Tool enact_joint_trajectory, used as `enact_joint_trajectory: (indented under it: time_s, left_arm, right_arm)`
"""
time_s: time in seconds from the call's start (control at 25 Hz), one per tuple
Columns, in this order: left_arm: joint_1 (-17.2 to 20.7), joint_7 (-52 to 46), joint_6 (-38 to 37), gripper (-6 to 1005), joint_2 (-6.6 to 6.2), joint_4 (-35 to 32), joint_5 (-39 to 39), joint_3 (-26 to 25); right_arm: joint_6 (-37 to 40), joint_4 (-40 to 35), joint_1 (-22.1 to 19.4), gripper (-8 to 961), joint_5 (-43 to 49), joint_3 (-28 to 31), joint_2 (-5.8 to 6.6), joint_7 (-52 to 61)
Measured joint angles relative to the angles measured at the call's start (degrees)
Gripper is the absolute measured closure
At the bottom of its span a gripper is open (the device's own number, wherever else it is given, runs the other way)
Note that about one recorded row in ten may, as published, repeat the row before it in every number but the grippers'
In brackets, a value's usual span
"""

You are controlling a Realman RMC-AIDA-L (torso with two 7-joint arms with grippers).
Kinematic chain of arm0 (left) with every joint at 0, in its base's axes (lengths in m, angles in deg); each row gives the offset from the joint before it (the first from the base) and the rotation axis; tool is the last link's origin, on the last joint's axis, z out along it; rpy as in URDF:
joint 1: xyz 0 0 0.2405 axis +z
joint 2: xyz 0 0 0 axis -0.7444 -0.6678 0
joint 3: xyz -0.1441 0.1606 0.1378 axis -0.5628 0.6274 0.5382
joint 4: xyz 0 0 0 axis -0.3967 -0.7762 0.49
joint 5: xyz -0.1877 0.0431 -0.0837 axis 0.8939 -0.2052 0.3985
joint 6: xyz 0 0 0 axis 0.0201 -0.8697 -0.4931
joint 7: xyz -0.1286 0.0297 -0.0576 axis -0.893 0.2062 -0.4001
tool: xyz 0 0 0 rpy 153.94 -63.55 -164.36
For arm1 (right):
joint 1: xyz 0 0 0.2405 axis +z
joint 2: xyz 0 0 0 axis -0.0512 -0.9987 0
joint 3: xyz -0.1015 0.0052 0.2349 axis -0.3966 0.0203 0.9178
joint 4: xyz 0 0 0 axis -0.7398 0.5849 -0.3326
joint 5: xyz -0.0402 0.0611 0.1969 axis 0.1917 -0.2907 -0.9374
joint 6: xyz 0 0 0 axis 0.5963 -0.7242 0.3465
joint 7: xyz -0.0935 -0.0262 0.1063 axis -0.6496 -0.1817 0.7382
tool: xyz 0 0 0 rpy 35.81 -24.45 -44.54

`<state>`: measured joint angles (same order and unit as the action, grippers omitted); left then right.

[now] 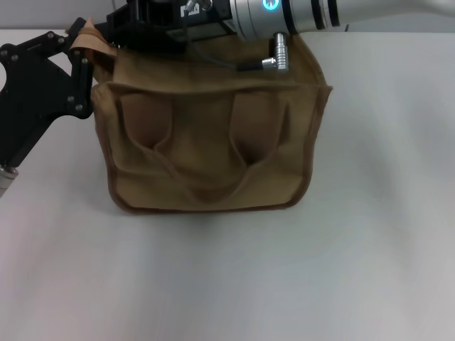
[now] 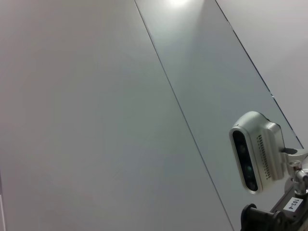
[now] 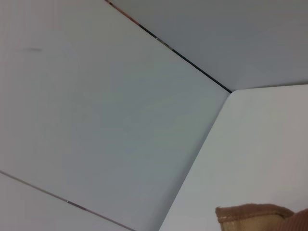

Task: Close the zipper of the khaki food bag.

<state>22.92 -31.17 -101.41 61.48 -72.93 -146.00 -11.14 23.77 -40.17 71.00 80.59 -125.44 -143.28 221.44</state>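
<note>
The khaki food bag [image 1: 213, 142] stands upright on the white table, its front pocket and one looped handle facing me. A corner of its brown trim [image 3: 250, 214] shows in the right wrist view. My left gripper [image 1: 82, 67] is against the bag's left end, where a tan fabric tab [image 1: 91, 35] lies by its upper finger. My right arm reaches in from the right across the bag's top. Its black gripper [image 1: 146, 18] sits over the top's left part, partly cut off by the frame edge. The arm hides the zipper.
The white table [image 1: 284, 284] spreads in front of and to the right of the bag. A silver cable plug [image 1: 279, 53] on the right arm hangs over the bag's top right. The left wrist view shows wall panels and a grey camera unit [image 2: 255, 151].
</note>
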Motion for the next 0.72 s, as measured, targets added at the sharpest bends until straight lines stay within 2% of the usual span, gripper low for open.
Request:
enact_joint_trajectory:
  time_s: [0.32,0.72]
  left_arm:
    - [0.1,0.3,-0.1,956,0.0,0.0,0.1,-0.2]
    - [0.4,0.3,0.2,954,0.0,0.0,0.1,-0.2]
  right_arm:
    - [0.7,-0.2,-1.5,845,-3.8,-0.1,0.0,-5.7]
    - [2.0,-2.1,-3.5,909,-4.6,-0.1,0.0,-6.2]
